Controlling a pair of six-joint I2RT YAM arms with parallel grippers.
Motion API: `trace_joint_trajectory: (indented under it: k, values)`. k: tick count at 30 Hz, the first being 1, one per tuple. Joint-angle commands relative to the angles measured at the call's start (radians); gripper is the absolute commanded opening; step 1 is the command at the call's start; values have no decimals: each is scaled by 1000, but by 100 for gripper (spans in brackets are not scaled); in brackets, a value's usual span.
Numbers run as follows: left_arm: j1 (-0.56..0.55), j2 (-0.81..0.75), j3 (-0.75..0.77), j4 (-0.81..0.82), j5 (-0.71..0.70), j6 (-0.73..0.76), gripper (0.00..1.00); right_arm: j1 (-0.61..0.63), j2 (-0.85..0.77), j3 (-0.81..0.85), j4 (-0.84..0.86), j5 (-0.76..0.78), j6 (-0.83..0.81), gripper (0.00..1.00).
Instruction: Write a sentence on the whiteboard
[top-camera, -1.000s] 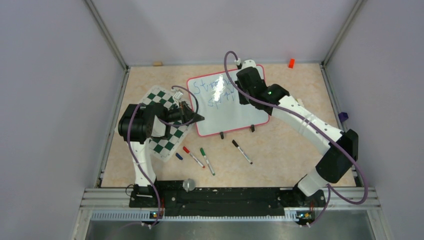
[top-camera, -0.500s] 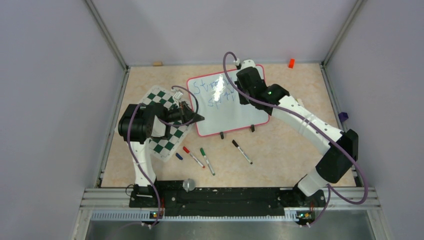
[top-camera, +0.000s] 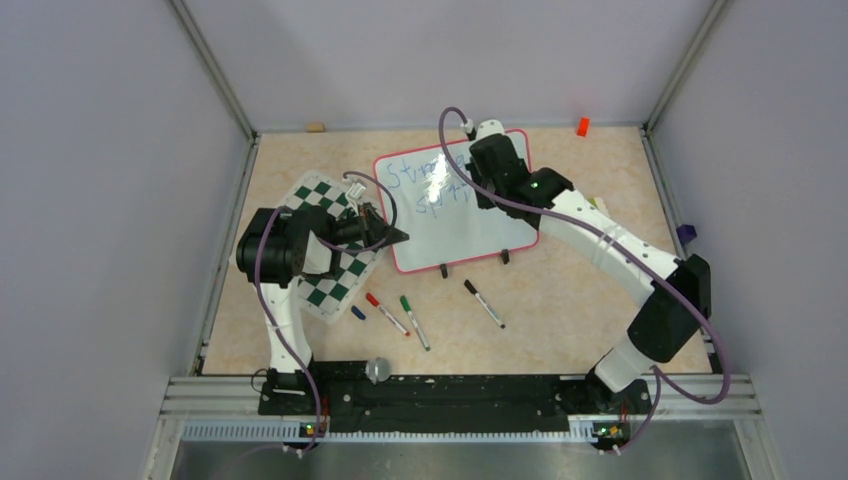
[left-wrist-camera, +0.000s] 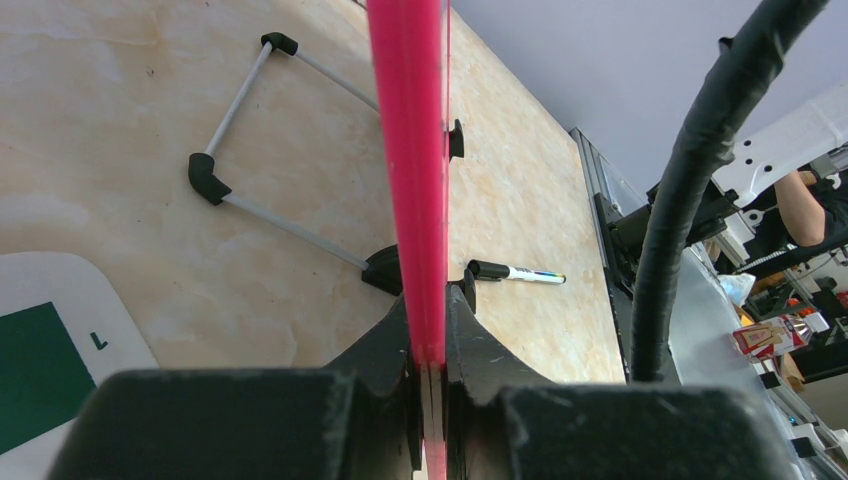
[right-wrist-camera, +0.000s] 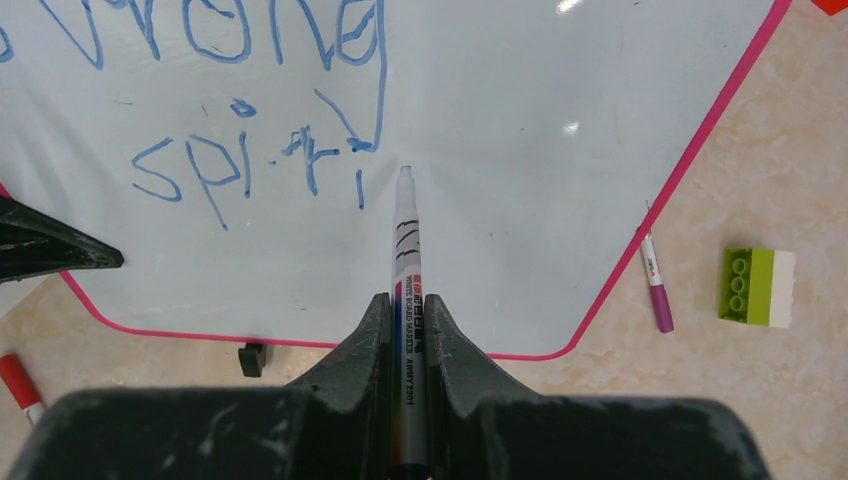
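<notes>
The whiteboard (top-camera: 460, 225), glossy white with a red-pink frame, stands propped at the middle of the table. The sentence (right-wrist-camera: 250, 160) is in blue marker: the end of "Strong" on top and "spiri" below it. My right gripper (right-wrist-camera: 405, 305) is shut on a whiteboard marker (right-wrist-camera: 404, 250). Its tip sits just right of the last blue stroke; whether it touches the board I cannot tell. My left gripper (top-camera: 398, 236) is shut on the board's left edge. In the left wrist view the pink frame (left-wrist-camera: 410, 150) runs up from between the jaws.
A green-and-white chessboard mat (top-camera: 335, 262) lies under the left arm. Red (top-camera: 385, 312), green (top-camera: 414, 322) and black (top-camera: 484, 303) markers lie in front of the board. A purple marker (right-wrist-camera: 655, 285) and a green-white brick (right-wrist-camera: 757, 286) lie right of the board. An orange block (top-camera: 582, 126) sits far back.
The right wrist has shifted slightly left and toward the front along the second line of writing. The left arm and the board have not moved.
</notes>
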Motion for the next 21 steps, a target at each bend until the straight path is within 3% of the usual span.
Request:
trace_joint_trajectory:
  k: [1,21]
  values:
    - [31,-15,-4,100,-67,76,0,-9,25,49,25,-15,-16,0]
    - [31,-16,-2,100,-65,79,0,-9,75,53,30,1,-10,0]
